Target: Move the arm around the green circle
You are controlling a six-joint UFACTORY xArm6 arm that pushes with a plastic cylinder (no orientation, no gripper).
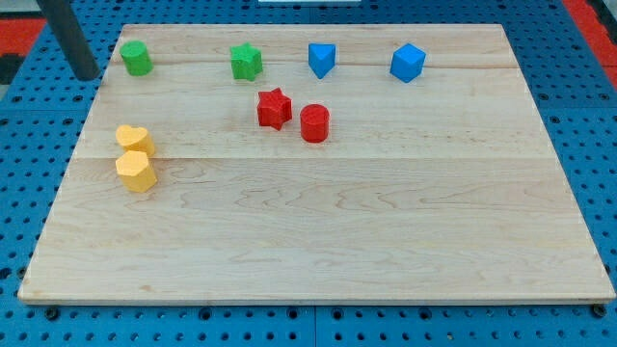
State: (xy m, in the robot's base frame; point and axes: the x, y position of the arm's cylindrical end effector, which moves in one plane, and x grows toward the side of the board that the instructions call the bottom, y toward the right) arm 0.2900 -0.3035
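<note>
The green circle (136,58), a short green cylinder, stands near the board's top left corner. My tip (87,75) is the lower end of the dark rod that comes down from the view's top left. It sits just off the board's left edge, to the left of the green circle and slightly below it, with a small gap between them.
A green star (246,63), a blue block (321,59) and a blue cube (407,63) line the top. A red star (274,108) and red cylinder (314,123) sit below them. Two yellow blocks (134,138) (136,172) touch at the left. The wooden board (328,241) lies on blue pegboard.
</note>
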